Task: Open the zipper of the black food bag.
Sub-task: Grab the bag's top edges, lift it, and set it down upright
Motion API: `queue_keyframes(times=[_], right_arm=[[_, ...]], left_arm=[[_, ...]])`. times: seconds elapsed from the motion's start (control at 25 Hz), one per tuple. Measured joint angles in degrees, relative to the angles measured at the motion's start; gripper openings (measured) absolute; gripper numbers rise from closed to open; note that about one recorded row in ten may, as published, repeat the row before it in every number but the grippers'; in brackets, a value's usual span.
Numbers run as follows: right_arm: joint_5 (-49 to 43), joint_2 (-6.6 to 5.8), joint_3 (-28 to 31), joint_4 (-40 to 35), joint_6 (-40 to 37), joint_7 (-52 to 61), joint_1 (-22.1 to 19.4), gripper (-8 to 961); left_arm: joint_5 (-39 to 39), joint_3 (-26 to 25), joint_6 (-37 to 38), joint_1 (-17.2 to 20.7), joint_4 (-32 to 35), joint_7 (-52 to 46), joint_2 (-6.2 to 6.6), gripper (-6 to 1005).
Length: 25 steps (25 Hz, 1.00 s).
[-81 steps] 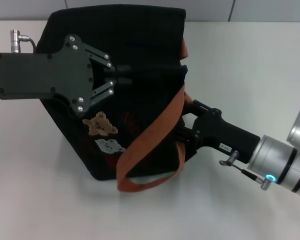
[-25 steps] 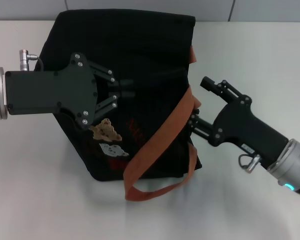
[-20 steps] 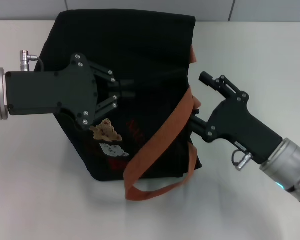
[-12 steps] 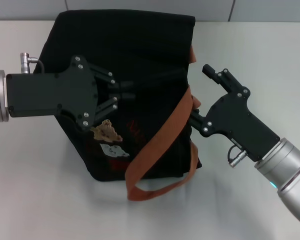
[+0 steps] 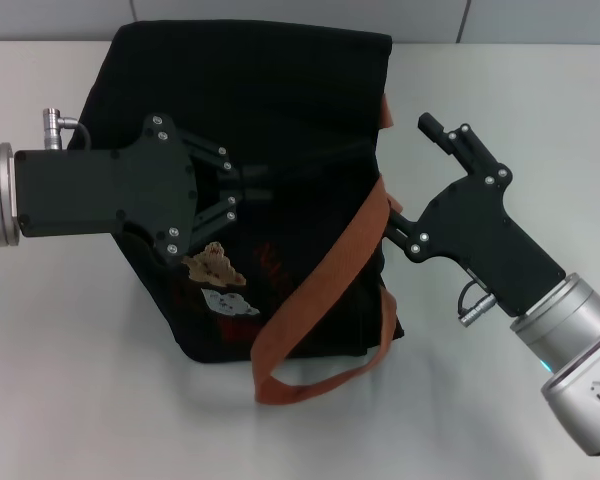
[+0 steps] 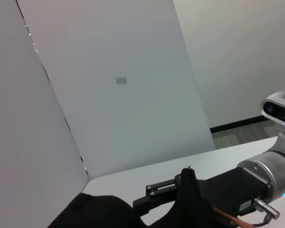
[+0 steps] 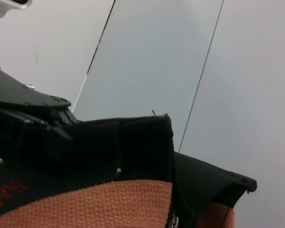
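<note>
Left gripper (image 5: pixel 248 187) sits over the black food bag (image 5: pixel 280 110), fingers drawn narrow and apparently pinching black fabric on the bag's top face; whether anything is truly caught there can't be confirmed, black on black. The bag stands mid-table (image 5: pixel 80 400), bear patches (image 5: pixel 213 266) facing the camera, orange-brown strap (image 5: pixel 325 280) draped across its front and looping onto the table.

Right gripper (image 5: pixel 405 180) is off the bag's right edge, jaws spread wide, holding nothing.

Risk, as a judgement: the left pinch may slip and let the bag shift when the zip is pulled; the strap lying across the right side could get caught instead of the pull.

Zipper (image 7: pixel 172 219): only a small silver glint at the bag corner in the right wrist view, partly cut off; not discernible in the head view.
</note>
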Motion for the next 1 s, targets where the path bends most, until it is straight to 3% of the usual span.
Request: queue_keyframes(times=[0.32,0.68,0.84,1.0], right_arm=[[-0.41,0.00,-0.43,0.27,-0.06,-1.39,-0.18,757],[-0.64,0.00,-0.52,0.51,0.25,-2.57,0.15,542],[-2.37,0.00,-0.56,0.54,1.08,-2.39,0.85,322],[-2.99,0.00,-0.54,0.53,2.07,-2.12,1.35,216]], left_arm=[[0.00,0.02,0.03,0.00,-0.52,0.00,0.00,89],[0.03,0.10,-0.11,-0.06,-0.68,0.00,0.00,88],[0.04,0.09,-0.15,-0.09,-0.93,0.00,0.01,88],[0.04,0.09,-0.18,-0.15,-1.26,0.26,0.00,87]])
